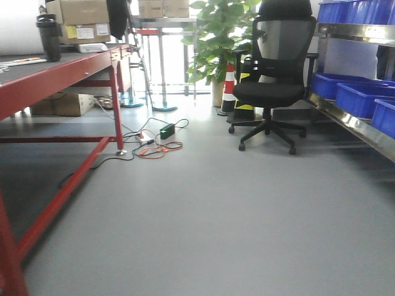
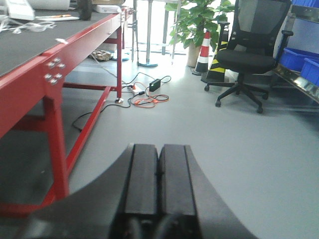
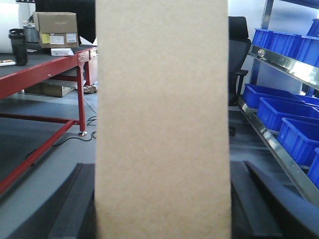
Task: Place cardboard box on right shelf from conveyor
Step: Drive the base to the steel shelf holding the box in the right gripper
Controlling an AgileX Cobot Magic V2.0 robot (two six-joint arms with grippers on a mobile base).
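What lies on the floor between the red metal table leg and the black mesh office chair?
In the front view, tangled black and orange cables and a small black power brick lie on the grey floor between that leg and the chair.

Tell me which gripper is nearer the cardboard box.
Right. The right gripper is clamped on the cardboard box, holding it; the left gripper is shut and empty, touching no box.
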